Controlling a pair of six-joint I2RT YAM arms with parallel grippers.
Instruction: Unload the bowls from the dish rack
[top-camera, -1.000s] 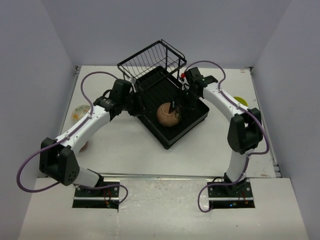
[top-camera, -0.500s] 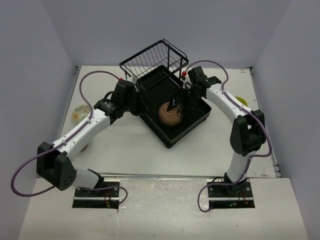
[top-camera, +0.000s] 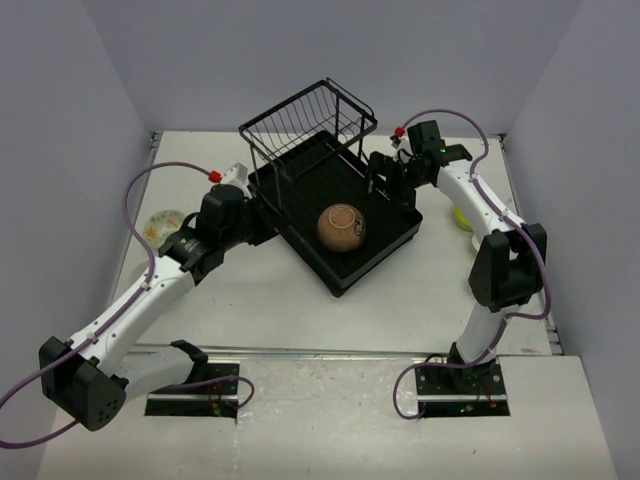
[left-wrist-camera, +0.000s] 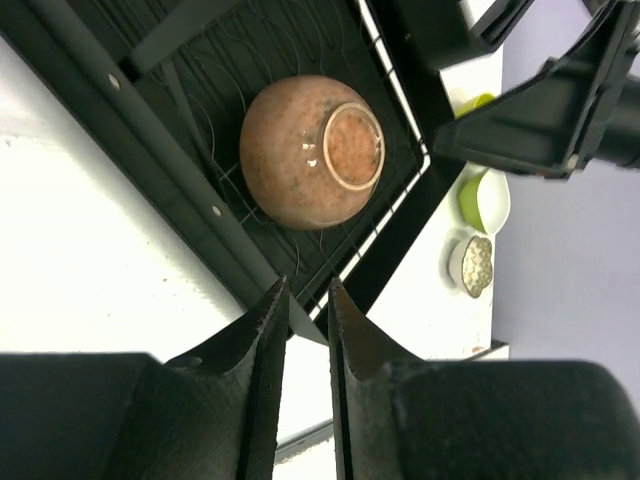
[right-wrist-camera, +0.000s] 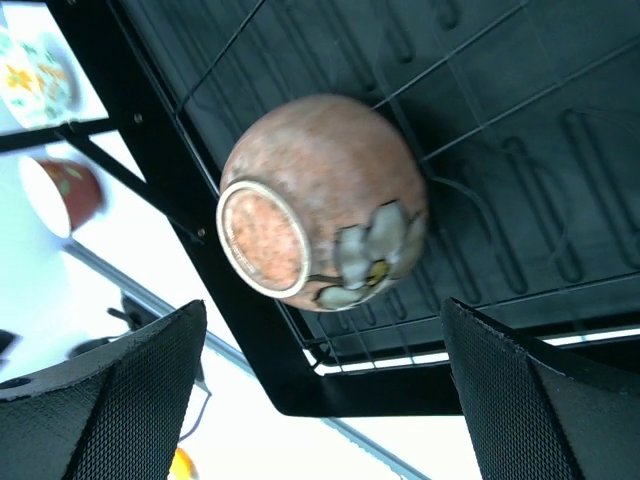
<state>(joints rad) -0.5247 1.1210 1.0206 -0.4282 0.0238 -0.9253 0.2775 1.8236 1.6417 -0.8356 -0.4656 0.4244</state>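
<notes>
The black dish rack (top-camera: 390, 232) stands at the table's middle, its wire basket (top-camera: 305, 118) at the far end. One tan-brown bowl (top-camera: 341, 228) lies upside down in the tray. It also shows in the left wrist view (left-wrist-camera: 300, 160) and in the right wrist view (right-wrist-camera: 330, 190), with a white flower on its side. My left gripper (top-camera: 260, 222) is just left of the rack, its fingers (left-wrist-camera: 262, 330) nearly together with nothing between them. My right gripper (top-camera: 383, 185) is open and empty at the rack's far right side, apart from the bowl.
A white patterned bowl (top-camera: 160, 222) sits at the table's left edge, with a red bowl (right-wrist-camera: 60, 190) near it. A lime-green bowl (left-wrist-camera: 483, 200) and a small white patterned bowl (left-wrist-camera: 472, 265) sit at the right, partly behind my right arm.
My left gripper has risen a little at the rack's edge. My right gripper has lifted off the tan-brown bowl and moved back to the right. The bowl stays in the tray.
</notes>
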